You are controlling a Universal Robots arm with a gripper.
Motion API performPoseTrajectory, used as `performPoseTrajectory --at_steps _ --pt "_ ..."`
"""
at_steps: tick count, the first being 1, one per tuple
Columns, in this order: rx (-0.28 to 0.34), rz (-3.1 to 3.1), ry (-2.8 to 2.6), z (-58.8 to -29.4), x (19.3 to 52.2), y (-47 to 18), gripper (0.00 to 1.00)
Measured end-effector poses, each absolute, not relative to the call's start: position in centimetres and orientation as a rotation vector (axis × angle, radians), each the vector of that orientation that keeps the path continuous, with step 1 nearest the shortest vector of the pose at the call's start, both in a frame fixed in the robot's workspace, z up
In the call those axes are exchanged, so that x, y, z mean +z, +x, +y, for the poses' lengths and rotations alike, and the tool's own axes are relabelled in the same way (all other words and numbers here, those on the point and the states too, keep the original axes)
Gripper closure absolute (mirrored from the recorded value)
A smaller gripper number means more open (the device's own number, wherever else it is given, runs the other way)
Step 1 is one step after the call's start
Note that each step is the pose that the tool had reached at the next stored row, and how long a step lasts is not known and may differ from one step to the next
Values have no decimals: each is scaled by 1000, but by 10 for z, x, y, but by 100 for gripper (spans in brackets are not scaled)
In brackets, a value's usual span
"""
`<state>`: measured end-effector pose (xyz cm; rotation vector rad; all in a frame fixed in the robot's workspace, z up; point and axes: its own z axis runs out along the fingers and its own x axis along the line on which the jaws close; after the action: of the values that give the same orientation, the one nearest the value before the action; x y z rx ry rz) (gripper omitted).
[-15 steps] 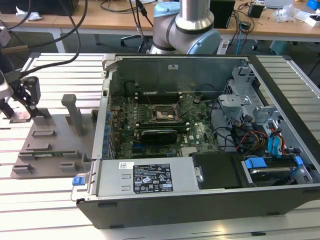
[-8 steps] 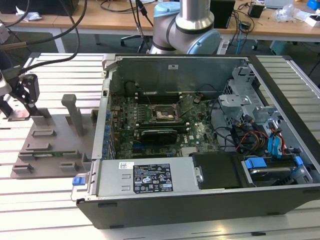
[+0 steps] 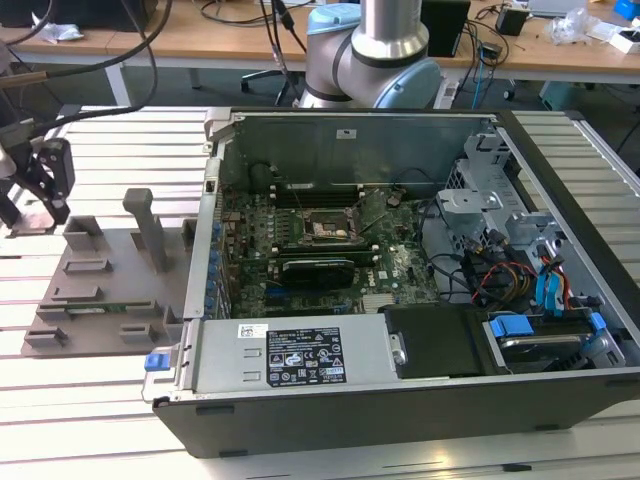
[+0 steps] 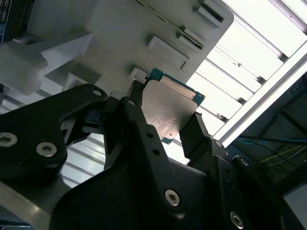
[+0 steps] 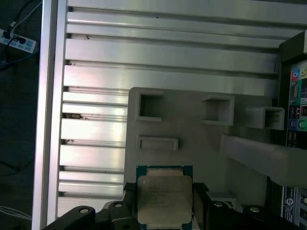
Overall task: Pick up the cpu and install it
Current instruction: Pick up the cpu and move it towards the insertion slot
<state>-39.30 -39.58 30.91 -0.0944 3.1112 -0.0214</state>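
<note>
Slatted aluminium table point(image 3: 90, 410) stood under an open computer case point(image 3: 400, 410).
In both wrist views, fingers of the gripper point(image 4: 165, 117) pinched the cpu point(image 4: 170, 112) point(image 5: 164, 199) by opposite edges, over the grey fixture plate point(image 5: 192, 143).
</note>
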Motion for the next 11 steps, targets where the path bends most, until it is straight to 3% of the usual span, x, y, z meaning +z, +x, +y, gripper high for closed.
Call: performPoseTrajectory --at_steps 11 --pt "-22 3111 -94 -396 335 -393 45"
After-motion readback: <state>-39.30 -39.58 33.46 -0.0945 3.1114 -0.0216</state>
